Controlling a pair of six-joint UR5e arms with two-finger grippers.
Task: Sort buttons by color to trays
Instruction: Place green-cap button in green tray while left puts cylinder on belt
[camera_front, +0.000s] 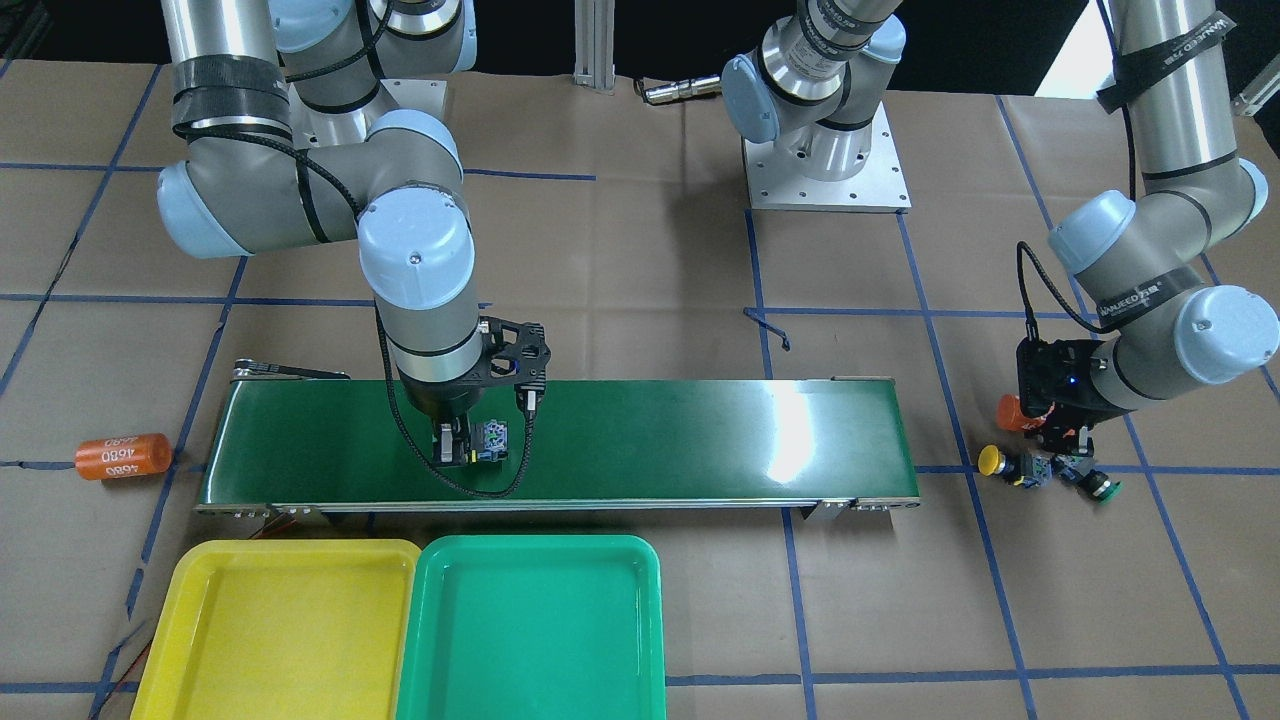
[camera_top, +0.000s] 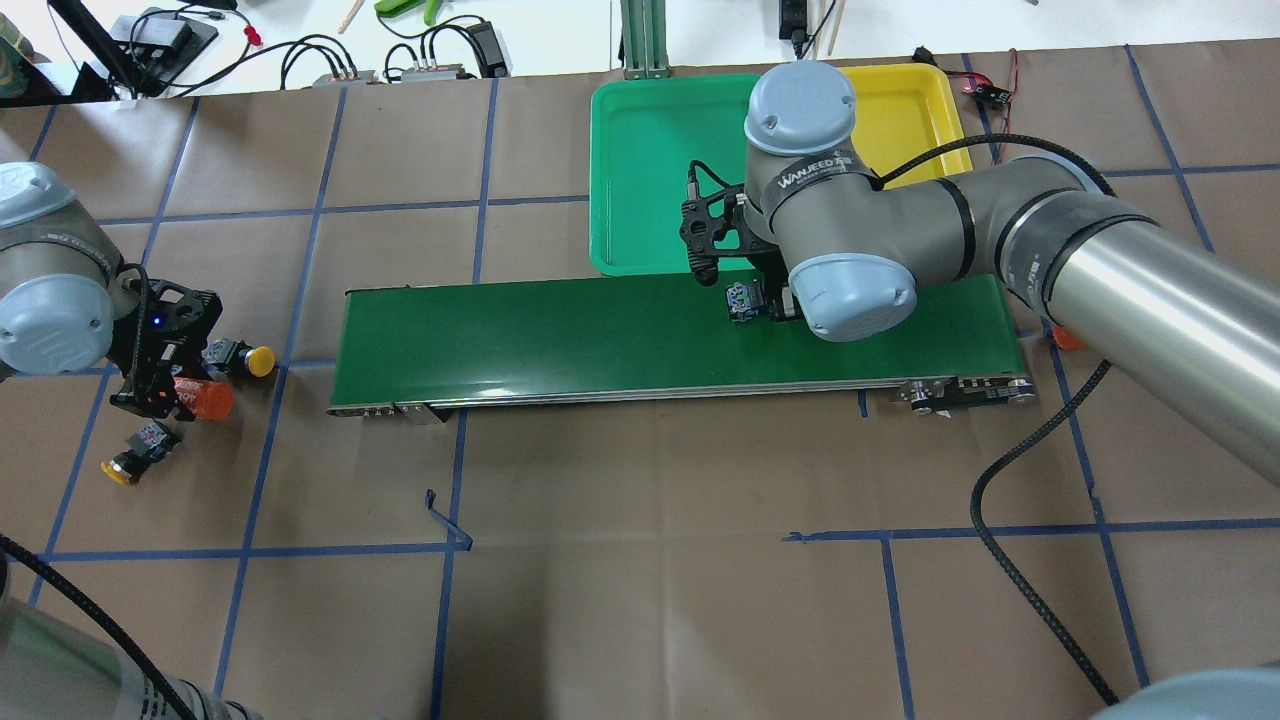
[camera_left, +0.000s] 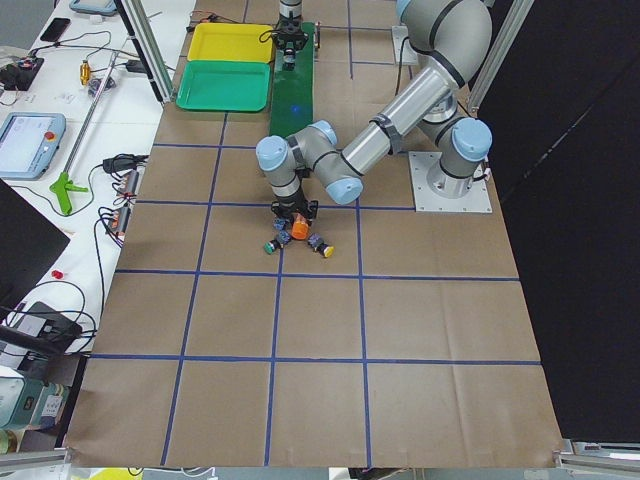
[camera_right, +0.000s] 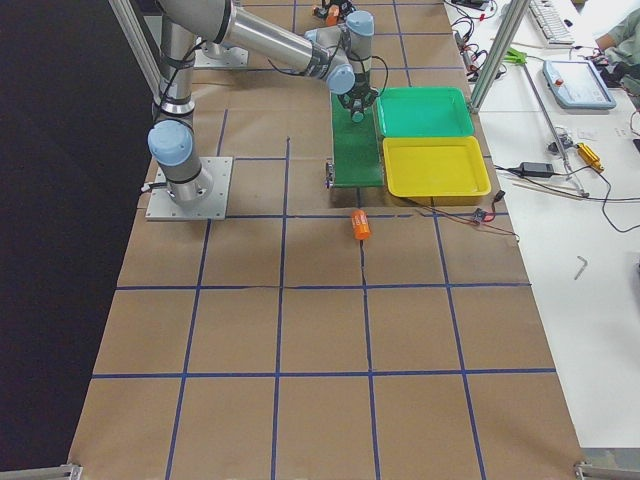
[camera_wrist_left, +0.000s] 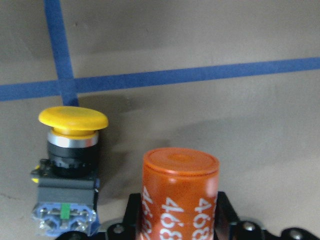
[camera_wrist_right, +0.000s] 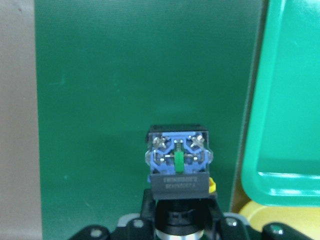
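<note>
Exterior front-facing view: the right gripper (camera_front: 462, 447) is hanging low over the conveyor belt (camera_front: 650, 440), clenched on a button (camera_front: 490, 438) w/ its grey block end sticking out sideways. The green tray (camera_front: 530, 640) and yellow tray (camera_front: 280, 640) are sitting edge to edge at approx. 6 to 7 o'clock from that gripper, no button in either.

The right wrist view is showing only the button's terminal end, and the cap is hidden (a yellow speck is peeking at 4 o'clock of the block, too small to trust). A wrong-tray drop is therefore looking like the main risk. The shared tray border is adding to it, since a release near that seam could be sending the part either way. The grip is sitting near the collar w/ the block overhanging, so the button could be pivoting or slipping during a swing.

At 3 o'clock of the frame the left gripper (camera_front: 1052, 432) is closed around an orange cylinder (camera_wrist_left: 180, 195) marked 4680, not a button. A yellow button (camera_front: 990, 461) and a green button (camera_front: 1100, 487) are lying just beside it and could be getting knocked.
</note>
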